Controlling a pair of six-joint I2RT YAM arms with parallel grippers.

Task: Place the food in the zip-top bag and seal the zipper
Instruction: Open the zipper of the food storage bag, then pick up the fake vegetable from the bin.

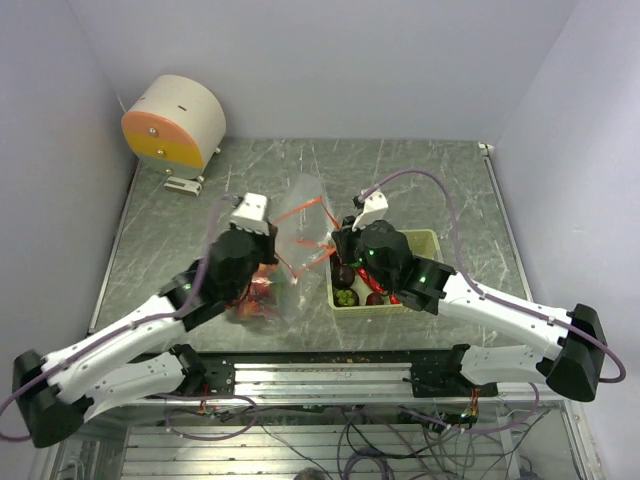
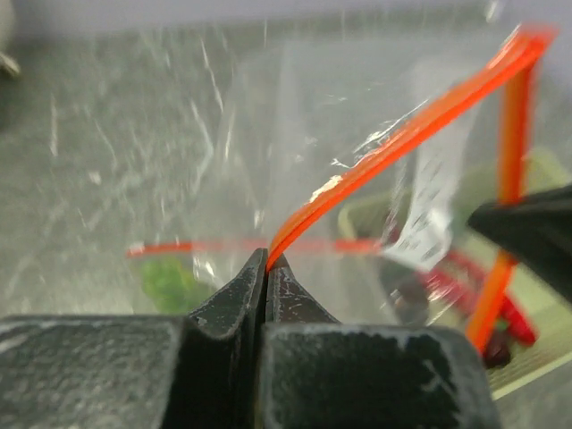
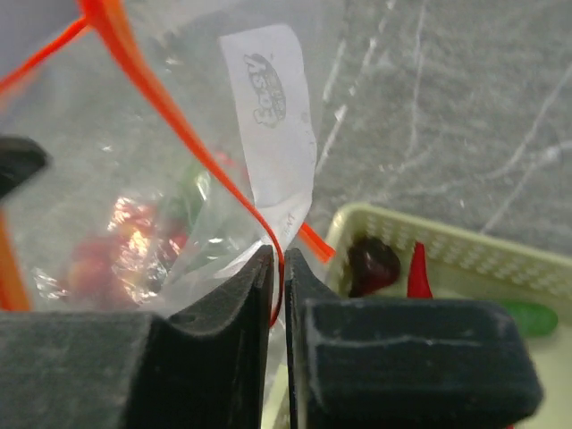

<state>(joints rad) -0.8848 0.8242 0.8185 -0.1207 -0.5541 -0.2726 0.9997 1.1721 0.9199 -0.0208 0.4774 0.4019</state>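
Note:
The clear zip-top bag is held up between my two grippers, mouth spread open. My left gripper is shut on the orange-red zipper at its near end. My right gripper is slightly open around the zipper's other side. Red and green food lies in the bag's bottom and shows blurred in the right wrist view. More food sits in the pale green basket: green grapes, a dark purple piece, and a red chili.
A round white and orange device stands at the back left. The basket sits right of the bag, under my right arm. A white label hangs inside the bag. Walls close the table on three sides.

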